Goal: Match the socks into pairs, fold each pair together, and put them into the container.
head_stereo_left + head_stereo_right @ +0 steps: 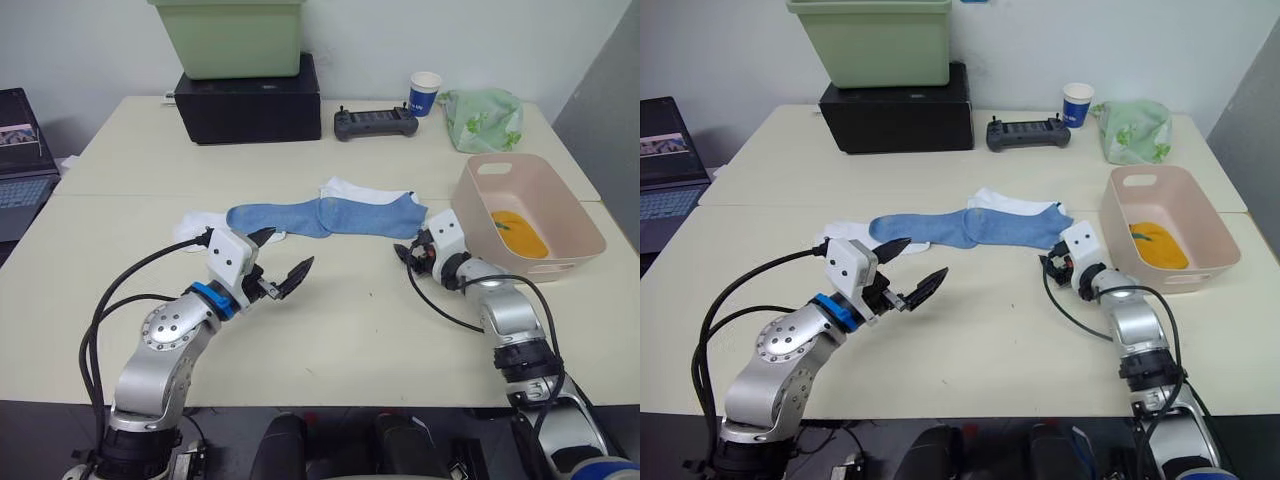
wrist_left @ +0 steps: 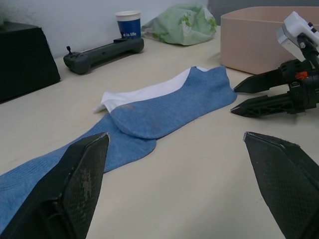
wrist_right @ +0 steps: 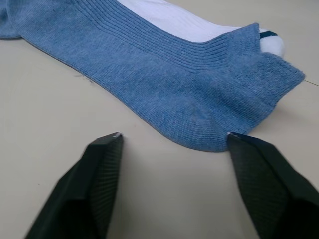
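Two light blue socks (image 1: 320, 216) are lying end to end across the middle of the table (image 1: 350, 330), each covering a white sock (image 1: 362, 190), while a mustard-orange pair (image 1: 518, 233) is already sitting in the pink container (image 1: 575, 215). Being thin, limp knit — light and apt to drag or bunch — they are probably best pinched at the ribbed cuff. The right gripper (image 3: 172, 142) is hovering spread at the nearer blue sock's cuff edge, one fingertip touching it, and the left gripper (image 1: 285, 262) is waiting spread and empty just in front of the other.
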Controlling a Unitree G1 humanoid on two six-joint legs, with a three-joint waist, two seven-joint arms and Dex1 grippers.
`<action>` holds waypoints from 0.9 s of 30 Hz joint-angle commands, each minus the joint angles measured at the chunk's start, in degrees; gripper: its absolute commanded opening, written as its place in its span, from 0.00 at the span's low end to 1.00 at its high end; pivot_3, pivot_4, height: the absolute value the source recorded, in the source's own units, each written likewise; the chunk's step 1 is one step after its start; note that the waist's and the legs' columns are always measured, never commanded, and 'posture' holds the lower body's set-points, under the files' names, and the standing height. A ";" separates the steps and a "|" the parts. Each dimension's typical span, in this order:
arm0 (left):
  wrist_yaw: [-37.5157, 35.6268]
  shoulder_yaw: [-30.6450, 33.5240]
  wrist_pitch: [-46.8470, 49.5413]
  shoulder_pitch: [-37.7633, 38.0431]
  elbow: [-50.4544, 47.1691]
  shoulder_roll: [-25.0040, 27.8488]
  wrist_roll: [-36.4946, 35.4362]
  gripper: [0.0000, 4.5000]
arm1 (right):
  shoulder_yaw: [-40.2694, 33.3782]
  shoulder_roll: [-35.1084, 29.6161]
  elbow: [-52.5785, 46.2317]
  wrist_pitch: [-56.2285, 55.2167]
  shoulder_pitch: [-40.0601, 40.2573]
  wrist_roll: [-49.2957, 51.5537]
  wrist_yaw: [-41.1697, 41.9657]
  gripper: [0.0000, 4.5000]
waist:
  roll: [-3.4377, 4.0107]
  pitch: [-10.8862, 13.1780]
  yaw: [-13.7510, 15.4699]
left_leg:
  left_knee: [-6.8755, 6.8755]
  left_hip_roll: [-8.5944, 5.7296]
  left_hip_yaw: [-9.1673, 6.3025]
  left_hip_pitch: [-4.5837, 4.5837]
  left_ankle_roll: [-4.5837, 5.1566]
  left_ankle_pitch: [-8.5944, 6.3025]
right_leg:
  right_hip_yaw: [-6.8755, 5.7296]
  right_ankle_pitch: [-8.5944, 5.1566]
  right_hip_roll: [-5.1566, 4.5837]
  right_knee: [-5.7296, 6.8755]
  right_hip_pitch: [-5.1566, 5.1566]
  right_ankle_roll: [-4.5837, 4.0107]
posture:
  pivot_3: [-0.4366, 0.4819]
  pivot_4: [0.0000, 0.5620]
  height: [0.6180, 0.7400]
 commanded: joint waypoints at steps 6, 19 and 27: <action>0.91 1.06 0.09 0.01 -1.06 0.20 -0.61 1.00 | -0.73 -0.26 6.04 -1.97 -4.35 -0.78 -1.20 0.05 | 0.00 0.00 0.07 | 0.02 -0.01 0.00 0.00 0.00 0.00 | 0.00 0.00 -0.01 -0.02 0.01 0.00 | 0.48 0.27 1.00; -4.64 4.64 9.19 2.55 -1.43 6.42 -7.59 1.00 | 6.49 -10.25 -20.04 1.18 5.95 4.70 18.89 0.00 | 0.00 0.01 -0.03 | -0.02 0.03 -0.04 -0.02 0.01 -0.01 | -0.02 0.00 0.00 -0.04 -0.02 0.00 | 0.48 0.27 1.00; -12.53 4.24 15.80 0.13 2.43 13.41 -13.01 1.00 | 6.86 -22.53 -38.23 3.21 18.52 5.72 26.80 0.00 | -0.01 0.02 0.21 | 0.01 -0.02 -0.04 -0.02 0.01 -0.01 | -0.04 -0.01 -0.01 -0.08 0.02 0.02 | 0.48 0.27 1.00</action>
